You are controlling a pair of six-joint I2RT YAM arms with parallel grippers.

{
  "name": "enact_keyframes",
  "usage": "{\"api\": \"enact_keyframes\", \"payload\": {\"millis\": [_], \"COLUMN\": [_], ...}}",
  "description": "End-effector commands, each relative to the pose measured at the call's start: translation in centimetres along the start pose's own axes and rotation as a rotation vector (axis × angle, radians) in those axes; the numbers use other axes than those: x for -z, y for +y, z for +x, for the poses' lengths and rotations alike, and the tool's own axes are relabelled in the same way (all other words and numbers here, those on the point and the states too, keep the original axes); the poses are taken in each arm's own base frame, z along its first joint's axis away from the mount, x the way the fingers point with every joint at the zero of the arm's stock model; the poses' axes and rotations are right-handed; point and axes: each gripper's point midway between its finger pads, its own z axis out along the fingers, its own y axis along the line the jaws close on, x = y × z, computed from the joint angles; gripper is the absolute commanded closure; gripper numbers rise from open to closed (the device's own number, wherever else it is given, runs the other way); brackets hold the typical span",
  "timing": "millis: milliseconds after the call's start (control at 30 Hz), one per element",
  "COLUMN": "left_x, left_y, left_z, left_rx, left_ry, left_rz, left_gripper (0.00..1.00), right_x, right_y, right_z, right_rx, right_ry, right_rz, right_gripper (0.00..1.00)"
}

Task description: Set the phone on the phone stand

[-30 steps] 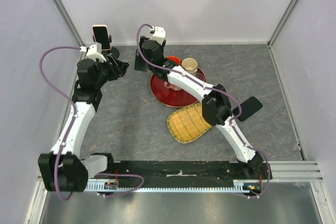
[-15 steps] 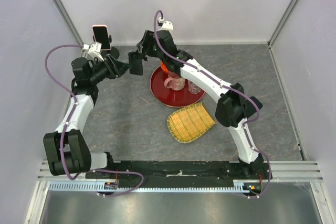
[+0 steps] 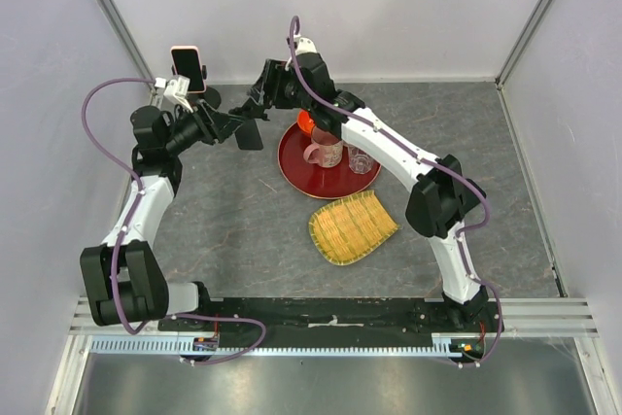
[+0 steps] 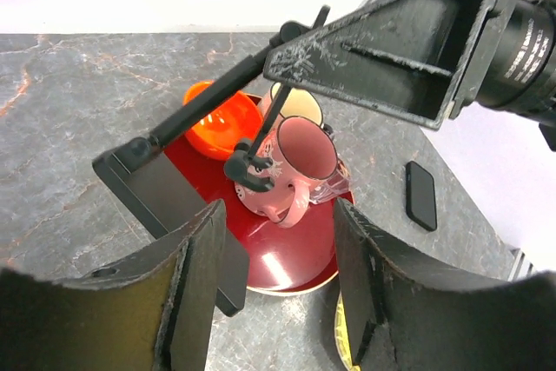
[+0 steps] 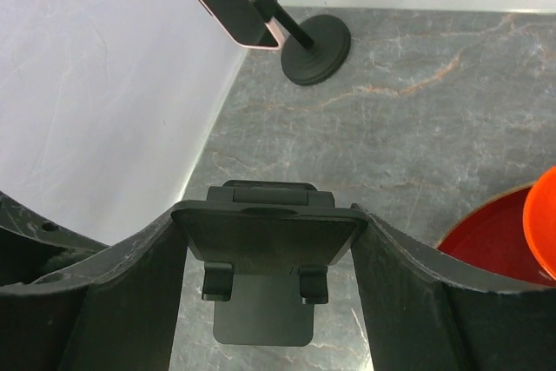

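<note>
My right gripper point(image 3: 257, 109) point(image 5: 269, 219) is shut on the back plate of a black folding phone stand point(image 3: 250, 135) point(image 5: 265, 245), held tilted high over the table's back left. The stand also shows in the left wrist view point(image 4: 165, 202). My left gripper point(image 3: 231, 124) point(image 4: 278, 284) is open and empty, right beside the stand, which sits by its left finger. A black phone point(image 4: 421, 195) lies flat on the table to the right of the red tray; in the top view my right arm hides it.
A red tray point(image 3: 292, 170) holds a pink mug point(image 3: 319, 151), a glass point(image 3: 362, 159) and an orange bowl point(image 3: 304, 123). A bamboo tray point(image 3: 352, 227) lies in front of it. A pink-cased phone point(image 3: 188, 67) stands on a round-based holder point(image 5: 314, 41) in the back left corner.
My right arm swung the black stand left toward my left gripper, and raised it over the table. My left gripper turned toward the stand and has since held still.
</note>
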Motion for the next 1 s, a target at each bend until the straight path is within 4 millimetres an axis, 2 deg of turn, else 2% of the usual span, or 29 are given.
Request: {"api": "enact_keyframes", "payload": {"millis": [0,33,100,133,167,233,267,300,333,367,400,733,833,967], "left_x": [-0.1,-0.3,-1.0,-1.1,-1.2,-1.2,-1.7,-1.7,-1.8,-1.8,-1.8,-3.7,-3.6,-3.4], "left_y": [-1.3,-1.6,-2.2,-2.4,-2.2,-1.0,-1.8,-1.0,-1.0,-0.4,-0.3,-0.4,0.5,0.7], "left_z": [-1.7,-1.2,-0.7,-0.7,-0.6,-0.5,0.1,0.5,0.7,0.9,1.2,1.8,2.2,2.0], "left_rx": [-0.072,-0.068,-0.040,-0.030,0.001,0.029,0.052,0.074,0.103,0.126,0.141,0.184,0.204,0.197], "left_ry": [-0.088,-0.091,-0.120,-0.133,-0.140,-0.166,-0.158,-0.169,-0.170,-0.180,-0.178,-0.223,-0.241,-0.271], "left_rz": [-0.047,-0.049,-0.036,-0.030,-0.038,-0.096,-0.088,-0.130,-0.139,-0.174,-0.184,-0.189,-0.227,-0.230], "left_gripper": [0.40,0.40,0.40,0.40,0.41,0.43,0.43,0.43,0.43,0.44,0.44,0.44,0.49,0.54], "right_x": [3.2,3.1,3.6,3.5,3.9,4.2,4.7,4.9,5.1,5.7,5.7,6.7,6.9,7.0], "right_y": [2.1,1.6,1.9,1.6,1.6,1.4,1.5,1.0,0.7,1.2,0.7,1.1,1.4,2.1], "right_z": [-5.3,-5.0,-5.4,-4.9,-5.4,-4.7,-5.2,-4.9,-4.9,-5.5,-5.2,-4.2,-4.0,-3.5], "right_rx": [-0.048,-0.065,-0.125,-0.138,-0.164,-0.185,-0.191,-0.199,-0.202,-0.207,-0.210,-0.253,-0.263,-0.262], "right_ry": [-0.140,-0.141,-0.166,-0.161,-0.188,-0.199,-0.223,-0.245,-0.264,-0.288,-0.298,-0.350,-0.359,-0.365], "right_rz": [-0.012,0.008,0.013,0.022,0.041,0.074,0.085,0.128,0.151,0.142,0.166,0.214,0.211,0.212], "right_gripper": [1.00,1.00,1.00,1.00,1.00,1.00,1.00,1.00,1.00,1.00,1.00,1.00,1.00,1.00]}}
